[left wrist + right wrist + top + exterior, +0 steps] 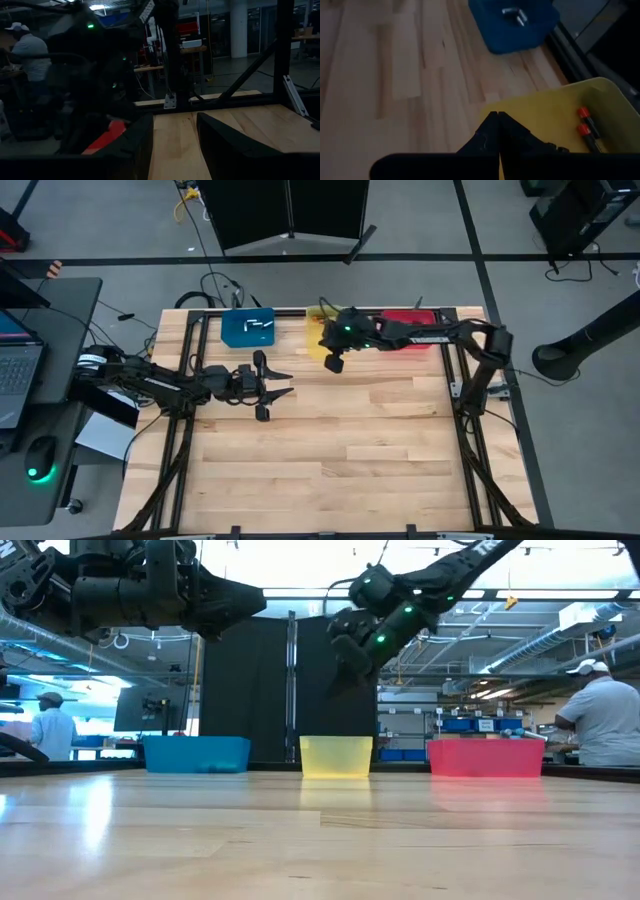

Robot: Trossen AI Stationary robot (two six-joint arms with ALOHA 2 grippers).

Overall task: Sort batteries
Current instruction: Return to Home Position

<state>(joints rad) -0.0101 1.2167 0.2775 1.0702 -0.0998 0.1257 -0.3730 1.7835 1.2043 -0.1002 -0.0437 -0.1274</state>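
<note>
Two batteries (583, 113): in yellow bin (545, 115), below right gripper (498, 114)
Right gripper: fingers together, empty
Left gripper (290, 383): fingers apart, empty

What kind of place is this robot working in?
Likely a robotics lab or workshop: people move about beyond the wooden table, bare ducts run overhead, and a laptop sits on a desk beside it.

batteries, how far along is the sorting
Looks done: silver batteries lie in the blue bin, red-capped ones in the yellow bin; the red bin's inside is hidden. In hand: nothing; the right gripper is shut empty, the left gripper open. Remaining: no loose batteries show on the table.
</note>
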